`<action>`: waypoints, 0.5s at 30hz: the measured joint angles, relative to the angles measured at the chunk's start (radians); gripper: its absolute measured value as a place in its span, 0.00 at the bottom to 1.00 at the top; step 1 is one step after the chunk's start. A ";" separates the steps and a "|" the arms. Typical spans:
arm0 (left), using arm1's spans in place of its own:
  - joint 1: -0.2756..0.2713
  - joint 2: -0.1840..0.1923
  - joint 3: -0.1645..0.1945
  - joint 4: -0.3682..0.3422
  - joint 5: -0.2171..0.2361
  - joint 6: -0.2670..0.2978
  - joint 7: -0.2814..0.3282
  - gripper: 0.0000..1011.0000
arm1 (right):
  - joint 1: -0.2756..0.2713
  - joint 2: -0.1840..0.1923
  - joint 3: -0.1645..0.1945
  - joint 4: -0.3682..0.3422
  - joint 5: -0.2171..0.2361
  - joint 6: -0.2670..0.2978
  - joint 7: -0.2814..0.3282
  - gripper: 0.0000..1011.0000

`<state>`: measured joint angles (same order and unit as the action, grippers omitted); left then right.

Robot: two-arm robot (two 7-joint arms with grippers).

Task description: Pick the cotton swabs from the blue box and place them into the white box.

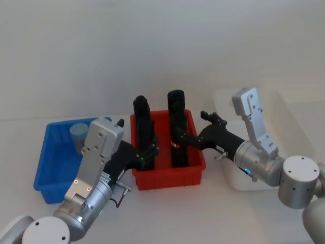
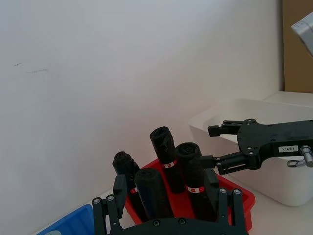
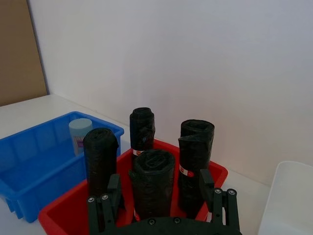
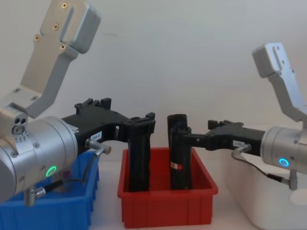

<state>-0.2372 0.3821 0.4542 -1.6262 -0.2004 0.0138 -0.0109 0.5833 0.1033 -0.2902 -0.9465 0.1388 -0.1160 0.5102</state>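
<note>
On the left of the white counter (image 1: 213, 213) sits the blue box (image 1: 53, 168), and one tub of cotton swabs (image 1: 78, 136) with its pale lid stands in the box's far corner. The left end effector (image 1: 151, 153) hangs over the near left part of the red bin (image 1: 170, 175) just beside the blue box, its fingers apart around nothing, close to one of the upright black rolls (image 1: 142, 129). The red bin lies between the two boxes and holds several such rolls. The right end effector (image 1: 195, 129) reaches in from the right over the bin's far right side, its fingers spread open near another roll. Farthest right stands the white box (image 1: 284, 127), beneath the right arm.
</note>
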 joint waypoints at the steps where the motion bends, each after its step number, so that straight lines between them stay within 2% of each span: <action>1: 0.000 0.000 0.000 0.000 0.000 0.000 0.000 0.99 | 0.008 -0.003 -0.001 0.012 -0.001 -0.003 0.003 0.99; 12: 0.000 0.000 0.000 0.000 0.000 0.000 0.000 0.99 | 0.114 -0.047 -0.016 0.191 -0.010 -0.043 0.035 0.99; 15: 0.000 0.000 0.000 0.000 0.000 0.000 0.000 0.99 | 0.152 -0.062 -0.021 0.259 -0.011 -0.060 0.043 0.99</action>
<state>-0.2372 0.3821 0.4542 -1.6262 -0.2004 0.0138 -0.0109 0.7352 0.0408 -0.3114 -0.6872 0.1276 -0.1760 0.5530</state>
